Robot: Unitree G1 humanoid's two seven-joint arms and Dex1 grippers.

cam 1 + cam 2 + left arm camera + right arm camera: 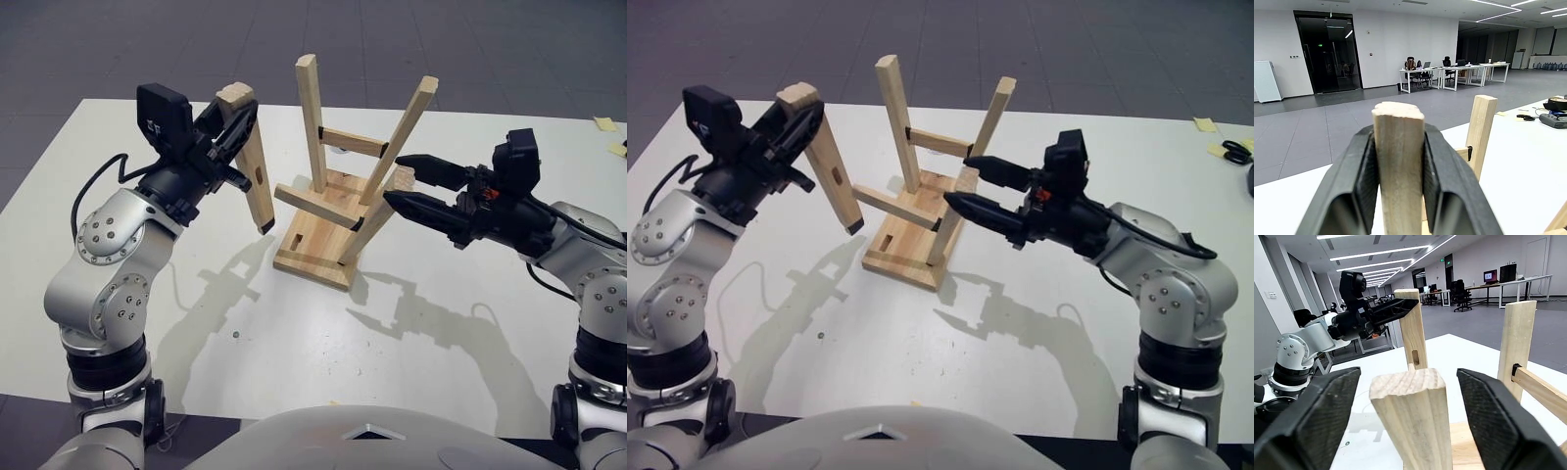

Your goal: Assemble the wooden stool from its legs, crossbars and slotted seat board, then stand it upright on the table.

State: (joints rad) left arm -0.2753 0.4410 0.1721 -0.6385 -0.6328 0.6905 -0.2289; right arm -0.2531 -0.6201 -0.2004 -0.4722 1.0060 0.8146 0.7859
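Left claw point(240, 122) is clamped on a loose leg point(260, 184), held above the counter point(294, 338). Right claw point(395, 180) is spread apart, a leg of the upturned stool point(313, 253) standing between its fingers

Centre frame, the seat board point(313, 257) lies on the table point(460, 372), legs point(313, 117) standing on it. Upper left, a loose leg point(253, 166) sits in the left gripper point(240, 122). Centre right, the right gripper point(392, 177) seemingly straddles one standing leg.

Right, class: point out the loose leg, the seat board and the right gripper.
loose leg point(259, 186), left eye view, its bare lower shaft.
seat board point(315, 257), left eye view, bare near end.
right gripper point(391, 179), left eye view, midway between its fingertips.
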